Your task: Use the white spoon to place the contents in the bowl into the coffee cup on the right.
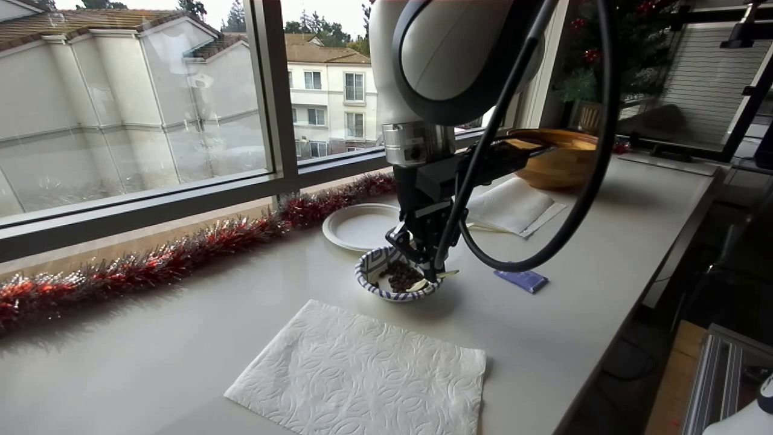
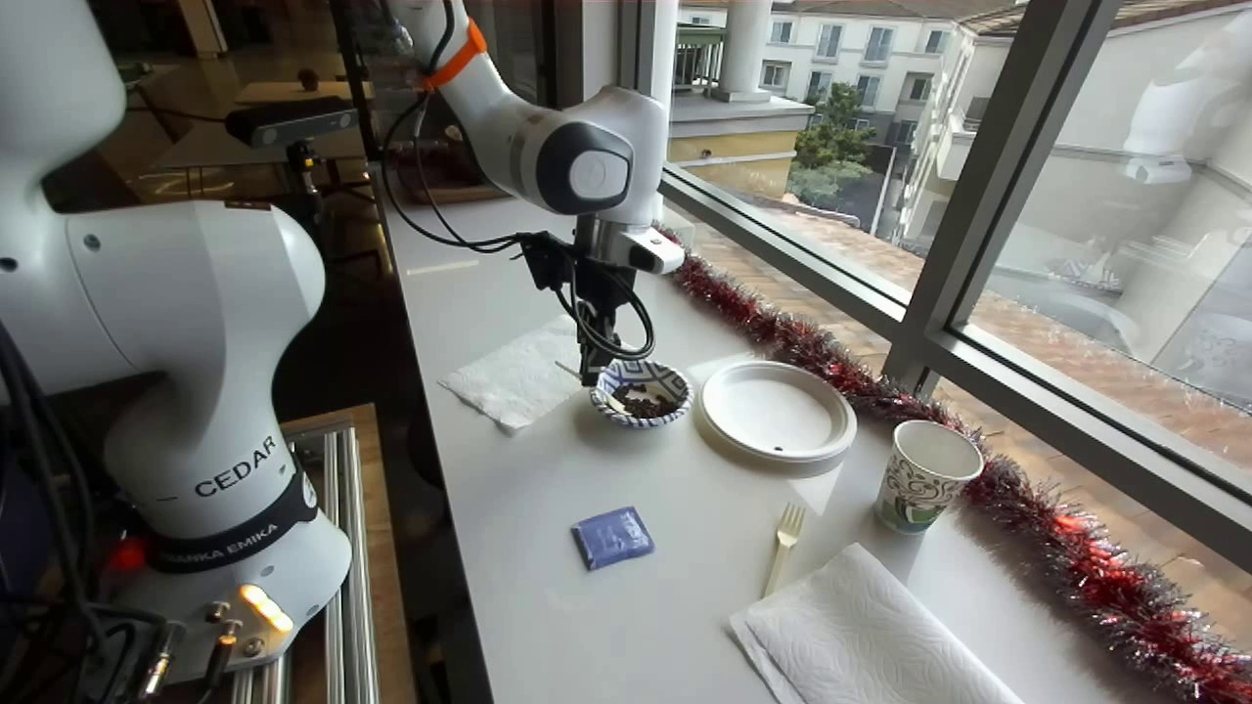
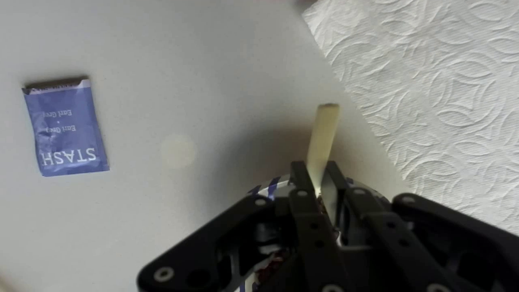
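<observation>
The bowl (image 1: 386, 296), white with blue stripes, stands on the table and also shows in an exterior view (image 2: 653, 422). The contents (image 1: 400, 278), dark brown bits, lie heaped in it. My gripper (image 1: 432, 275) points down at the bowl's edge, its fingertips close around the handle of the white spoon (image 3: 323, 134). The handle sticks out past the rim; the spoon's head lies among the contents. In the wrist view the fingers hide most of the bowl. The coffee cup (image 2: 924, 479), white paper with swirls and a green base, stands upright beyond the plate, hidden in the exterior view facing the arm.
A white plate (image 2: 724, 430) stands between bowl and cup. A blue tea packet (image 2: 613, 536), a fork (image 2: 785, 538) and paper towels (image 1: 362, 368) lie on the table. A wooden bowl (image 1: 561, 160) stands at one end. Tinsel (image 1: 211, 248) runs along the window.
</observation>
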Robot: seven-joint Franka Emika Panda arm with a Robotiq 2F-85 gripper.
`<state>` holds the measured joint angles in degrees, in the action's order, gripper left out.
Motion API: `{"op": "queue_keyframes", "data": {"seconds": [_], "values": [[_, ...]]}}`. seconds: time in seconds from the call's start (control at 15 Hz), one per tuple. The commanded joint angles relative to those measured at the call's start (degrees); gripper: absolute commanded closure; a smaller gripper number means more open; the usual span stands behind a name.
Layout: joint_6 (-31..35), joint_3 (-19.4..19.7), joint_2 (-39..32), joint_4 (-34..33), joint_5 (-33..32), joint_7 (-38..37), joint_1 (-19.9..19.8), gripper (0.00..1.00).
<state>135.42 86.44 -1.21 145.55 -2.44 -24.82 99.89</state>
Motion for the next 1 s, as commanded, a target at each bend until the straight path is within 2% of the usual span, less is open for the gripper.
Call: {"op": "queue_keyframes", "data": {"seconds": [0.0, 0.93], "values": [[2.9, 0.0, 0.4, 1.5, 0.1, 2.1, -0.6, 0.97], [13.1, -0.1, -0.5, 4.8, 0.0, 4.0, -2.0, 0.97]]}}
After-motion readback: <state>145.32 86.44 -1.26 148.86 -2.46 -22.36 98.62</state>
